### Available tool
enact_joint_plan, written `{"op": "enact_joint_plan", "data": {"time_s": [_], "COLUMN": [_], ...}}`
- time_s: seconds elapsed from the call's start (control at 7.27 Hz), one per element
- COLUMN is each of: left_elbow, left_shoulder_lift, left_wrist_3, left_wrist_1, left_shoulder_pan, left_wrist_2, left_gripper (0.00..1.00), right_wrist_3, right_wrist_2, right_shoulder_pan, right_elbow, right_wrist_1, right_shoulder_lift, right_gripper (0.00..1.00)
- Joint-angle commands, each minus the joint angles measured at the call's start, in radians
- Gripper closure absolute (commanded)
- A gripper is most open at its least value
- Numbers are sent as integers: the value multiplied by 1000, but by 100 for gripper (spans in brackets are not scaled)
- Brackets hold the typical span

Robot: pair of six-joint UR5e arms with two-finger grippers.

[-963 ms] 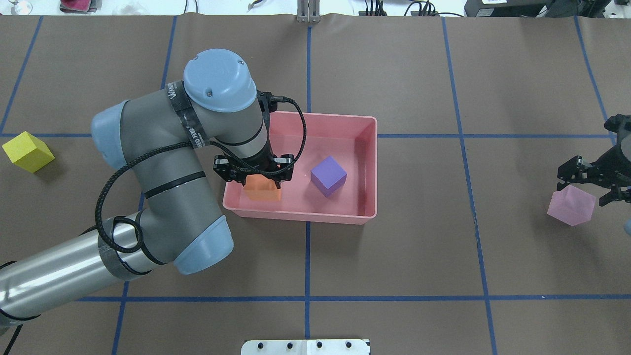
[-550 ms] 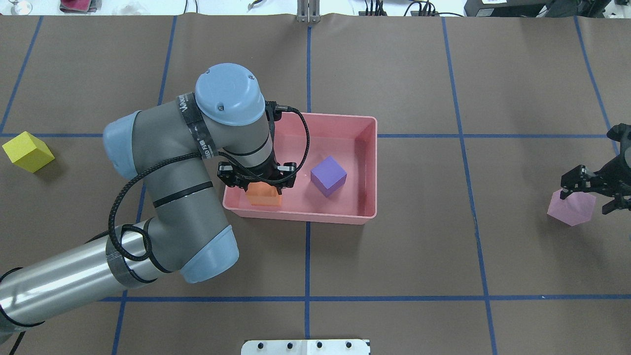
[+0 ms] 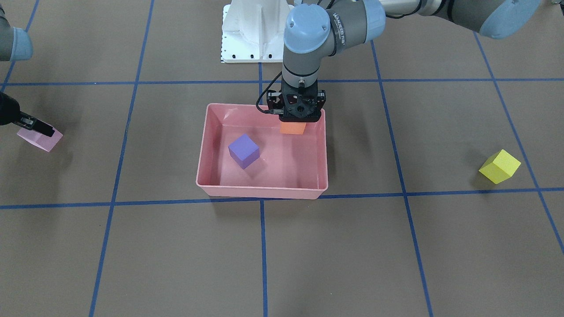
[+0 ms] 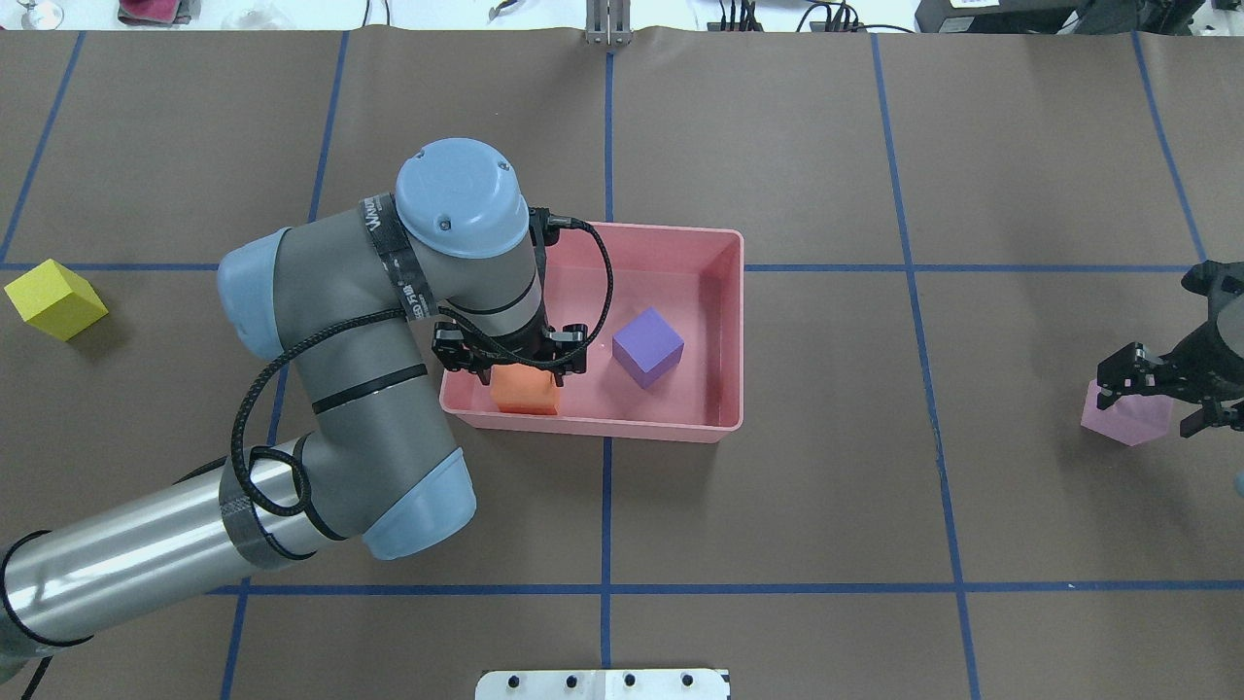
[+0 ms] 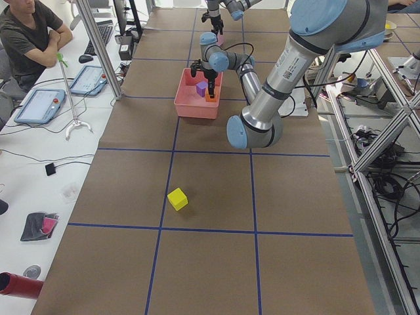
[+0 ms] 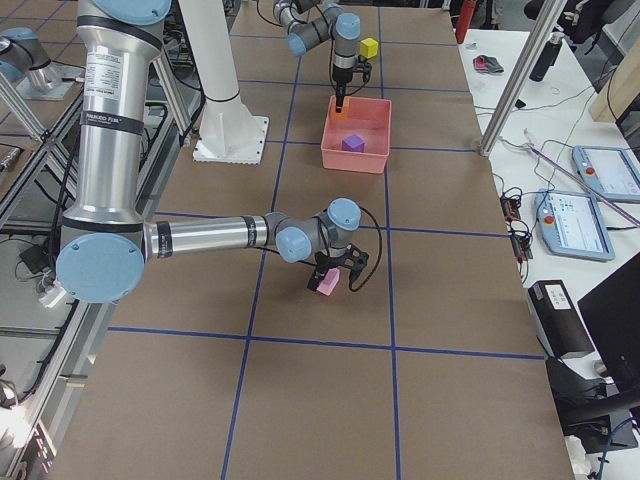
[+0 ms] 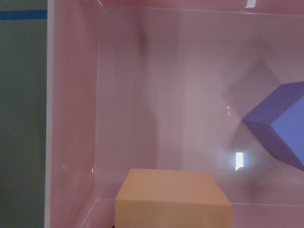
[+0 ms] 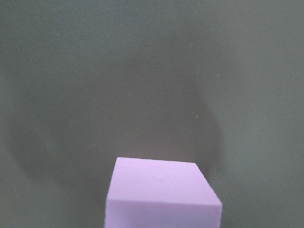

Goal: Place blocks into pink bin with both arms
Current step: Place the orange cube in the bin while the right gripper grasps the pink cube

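The pink bin (image 4: 641, 229) sits mid-table, with the purple block (image 4: 647, 346) resting inside on its right part. My left gripper (image 4: 515, 374) is opening to release the orange block (image 4: 525, 391) low inside the bin's near-left corner; the left wrist view shows the orange block (image 7: 173, 199) close to the bin wall. The yellow block (image 4: 55, 299) lies on the table far left. My right gripper (image 4: 1155, 397) is open and low, its fingers straddling the light pink block (image 4: 1127, 420) at the far right. The right wrist view shows this block (image 8: 161, 194) right below.
The white pedestal base (image 3: 253, 31) stands in front of the bin on the robot's side. Blue tape lines cross the brown table cover. An operator (image 5: 29, 33) sits at a side desk with tablets, beyond the table.
My left arm has shifted toward the bin's near wall and lowered the orange block. My right gripper has come down around the light pink block.
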Motion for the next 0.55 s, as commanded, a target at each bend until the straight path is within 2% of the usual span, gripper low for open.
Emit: {"op": "enact_joint_plan", "data": {"time_s": [0.0, 0.14, 0.28, 0.41], "left_elbow": [-30, -72, -153, -246], "left_shoulder_lift": [0, 6, 64, 171], "left_wrist_3": [7, 13, 65, 164], "left_wrist_1": [1, 6, 15, 15], "left_shoulder_pan": [-12, -41, -79, -105], "left_wrist_2": [2, -2, -9, -10], "left_gripper": [2, 2, 2, 2], "right_wrist_3": [3, 6, 33, 115], "right_wrist_2": [2, 11, 9, 9], "right_shoulder_pan": [-2, -1, -2, -2], "right_elbow": [0, 18, 81, 86], "right_wrist_1": [2, 4, -13, -24], "right_shoulder_lift": [-3, 5, 29, 126], "right_gripper": [94, 100, 100, 100]}}
